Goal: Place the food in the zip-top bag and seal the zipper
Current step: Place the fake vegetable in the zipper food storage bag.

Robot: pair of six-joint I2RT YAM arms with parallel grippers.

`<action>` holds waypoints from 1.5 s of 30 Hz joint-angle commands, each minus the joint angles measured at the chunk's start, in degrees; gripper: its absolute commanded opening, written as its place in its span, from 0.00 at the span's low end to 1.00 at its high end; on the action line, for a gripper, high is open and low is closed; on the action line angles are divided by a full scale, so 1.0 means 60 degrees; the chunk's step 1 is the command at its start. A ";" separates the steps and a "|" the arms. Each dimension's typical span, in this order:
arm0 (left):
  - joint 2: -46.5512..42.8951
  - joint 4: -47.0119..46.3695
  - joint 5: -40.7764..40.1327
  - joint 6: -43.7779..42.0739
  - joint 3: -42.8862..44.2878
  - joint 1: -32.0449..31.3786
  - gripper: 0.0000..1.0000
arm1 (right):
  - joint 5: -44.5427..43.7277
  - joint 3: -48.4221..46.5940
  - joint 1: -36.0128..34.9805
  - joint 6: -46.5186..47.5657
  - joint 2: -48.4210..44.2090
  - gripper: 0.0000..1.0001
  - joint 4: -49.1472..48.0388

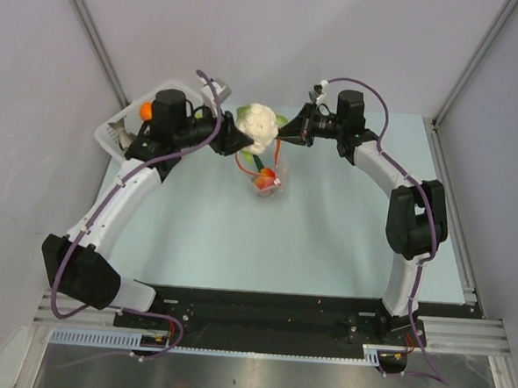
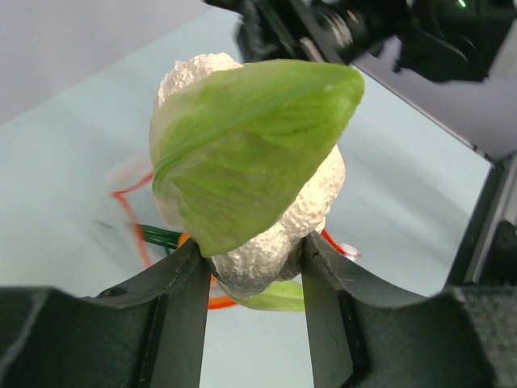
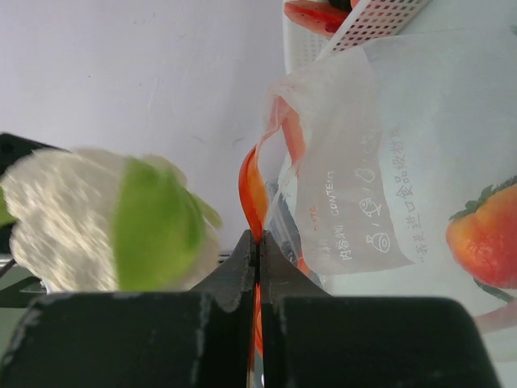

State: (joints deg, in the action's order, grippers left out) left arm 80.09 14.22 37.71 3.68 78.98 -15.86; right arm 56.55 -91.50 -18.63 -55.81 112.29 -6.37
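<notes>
In the top view, the left gripper (image 2: pixel 254 263), clamped on the toy cauliflower (image 2: pixel 242 162), hangs just at 11 o'clock of the zip-top bag (image 3: pixel 355 145), whose zipper (image 3: pixel 252 190) the right gripper (image 3: pixel 257 246) pinches tight near 1 o'clock.

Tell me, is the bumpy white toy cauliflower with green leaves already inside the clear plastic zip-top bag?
No, the cauliflower is clamped in the left gripper, outside the bag.

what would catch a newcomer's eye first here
The white-and-green cauliflower, held by the left gripper over the far middle of the table. Just beside it, the right gripper pinches the red-orange zipper of the clear zip-top bag, a red toy food showing through it.
</notes>
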 commanded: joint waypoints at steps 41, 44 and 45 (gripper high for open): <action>0.1914 0.0959 -0.0687 0.1213 -0.0200 -0.0536 0.39 | 0.0637 0.0236 0.0073 0.0132 -0.0360 0.00 -0.0930; 0.1871 0.0023 -0.1042 0.2238 -0.0112 -0.0098 0.55 | 0.0652 0.0222 0.0103 0.0103 -0.0375 0.00 -0.0901; 0.1784 -0.0112 -0.1085 0.2402 -0.0054 0.0092 0.64 | 0.0623 0.0178 0.0132 0.0103 -0.0390 0.00 -0.0901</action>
State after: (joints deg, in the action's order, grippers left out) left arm 92.38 22.68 34.20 8.67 75.46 -18.17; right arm 58.70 -89.84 -17.89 -55.46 112.29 -8.95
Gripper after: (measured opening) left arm 0.517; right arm 0.010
